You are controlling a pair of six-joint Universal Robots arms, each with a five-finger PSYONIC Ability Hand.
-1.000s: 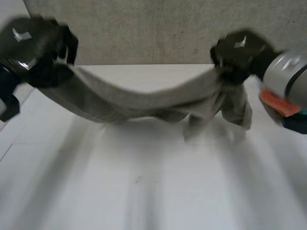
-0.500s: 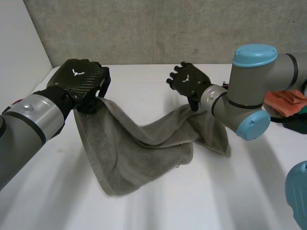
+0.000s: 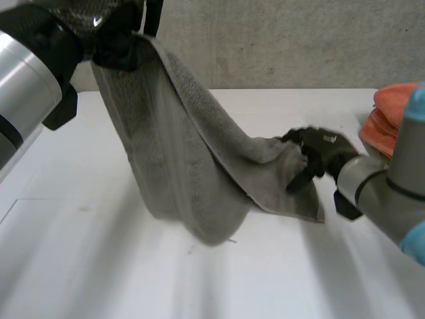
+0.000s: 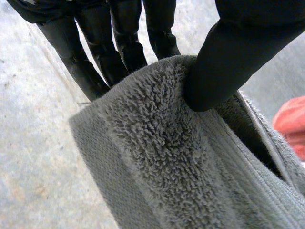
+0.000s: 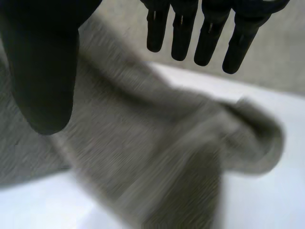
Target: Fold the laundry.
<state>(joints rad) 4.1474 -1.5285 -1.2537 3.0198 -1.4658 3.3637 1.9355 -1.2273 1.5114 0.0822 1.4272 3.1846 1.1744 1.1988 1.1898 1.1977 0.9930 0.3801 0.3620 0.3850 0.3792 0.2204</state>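
Note:
A grey towel [image 3: 179,153] hangs from my left hand [image 3: 113,33], which is raised high at the table's far left. In the left wrist view the thumb [image 4: 228,57] pinches a thick fold of the towel [image 4: 167,157] against the fingers. The towel's lower end bunches on the white table [image 3: 265,279], and one end lies flat beside my right hand [image 3: 319,156]. That hand is low over this end, open. In its wrist view the fingers [image 5: 205,33] are straight and apart from the thumb, with the towel [image 5: 157,143] below them and nothing between.
A stack of orange cloths [image 3: 392,113] sits at the table's far right edge, close behind the right arm; it also shows past the towel [image 4: 290,124] in the left wrist view. A grey wall runs along the table's back.
My right hand has let go of the towel and moved down low over its end. My left hand has lifted its corner a little higher, and the towel now hangs from it.

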